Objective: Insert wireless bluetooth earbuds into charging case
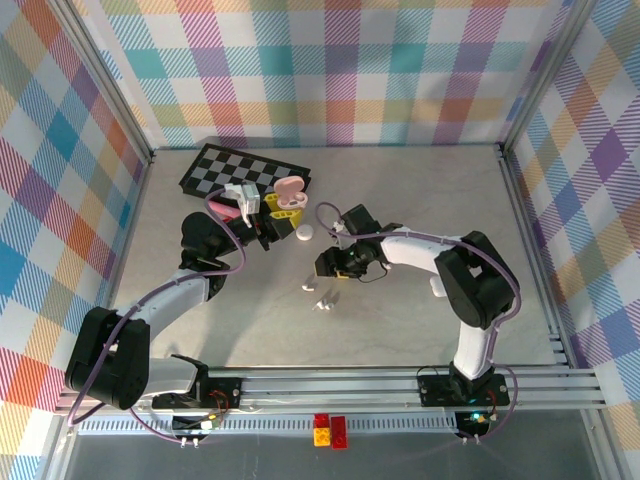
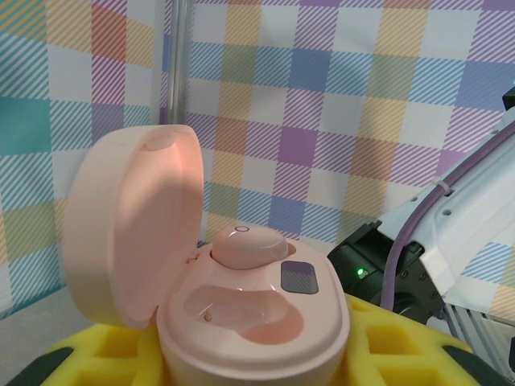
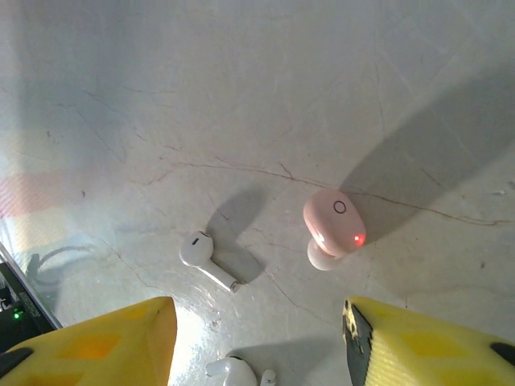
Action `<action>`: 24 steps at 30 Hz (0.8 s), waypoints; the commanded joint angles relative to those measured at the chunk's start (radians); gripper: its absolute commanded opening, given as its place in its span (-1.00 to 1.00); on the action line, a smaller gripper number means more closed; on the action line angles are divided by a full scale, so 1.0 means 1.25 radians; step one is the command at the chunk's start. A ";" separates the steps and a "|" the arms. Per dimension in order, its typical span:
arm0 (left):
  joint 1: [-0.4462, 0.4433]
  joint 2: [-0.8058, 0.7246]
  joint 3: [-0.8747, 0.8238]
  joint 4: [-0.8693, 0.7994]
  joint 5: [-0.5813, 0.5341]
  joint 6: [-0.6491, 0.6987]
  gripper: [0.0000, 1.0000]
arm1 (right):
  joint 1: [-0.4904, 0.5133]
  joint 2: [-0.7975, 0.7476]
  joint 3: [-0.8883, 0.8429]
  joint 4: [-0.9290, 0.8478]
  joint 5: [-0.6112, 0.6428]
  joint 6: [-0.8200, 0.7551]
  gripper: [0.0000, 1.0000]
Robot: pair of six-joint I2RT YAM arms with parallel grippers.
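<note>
- Nearest the overhead camera, a silver aluminium rail (image 1: pixel 400 385) carries both arm bases, with small red and yellow toy bricks (image 1: pixel 330 430) at 6 o'clock below it.
- Beyond the rail, the grey stone-look table (image 1: pixel 420 190) stretches out to its metal frame edges, with the right arm reaching over its right side and a white object lying there. A black-and-white chessboard (image 1: pixel 240 168) sits at 11 o'clock by the back wall.
- At the chessboard's near edge, the left gripper (image 1: pixel 272 210) pinches an open pale pink pebble-shaped charging case (image 1: pixel 290 190). The right gripper (image 1: pixel 333 263) hangs over the table centre, with white stemmed earbuds (image 1: pixel 324 303) at its 7 o'clock.
- From the left wrist, yellow padded fingers (image 2: pixel 88 358) press on the case from both sides. Its lid (image 2: pixel 133 225) stands up at 9 o'clock. A seated pink earbud (image 2: pixel 245 245) fills the far socket, and the near socket (image 2: pixel 241 310) is hollow.
- From the right wrist, the yellow fingers (image 3: pixel 105 342) are spread wide with nothing between them. A loose pink earbud (image 3: pixel 334 227) showing red lights lies at 3 o'clock of a white stemmed bud (image 3: pixel 205 257), apart from it. Another white bud (image 3: pixel 233 371) touches the frame's 6 o'clock edge. Toward 12 o'clock the table is open.
</note>
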 commanded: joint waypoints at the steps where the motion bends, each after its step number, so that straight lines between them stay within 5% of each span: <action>1: 0.006 -0.012 -0.005 0.042 0.009 0.012 -0.61 | -0.004 -0.001 0.021 -0.009 0.022 -0.026 0.14; 24: 0.008 -0.016 0.000 0.027 0.021 0.013 -0.62 | -0.018 0.130 0.091 -0.022 -0.070 -0.056 -0.04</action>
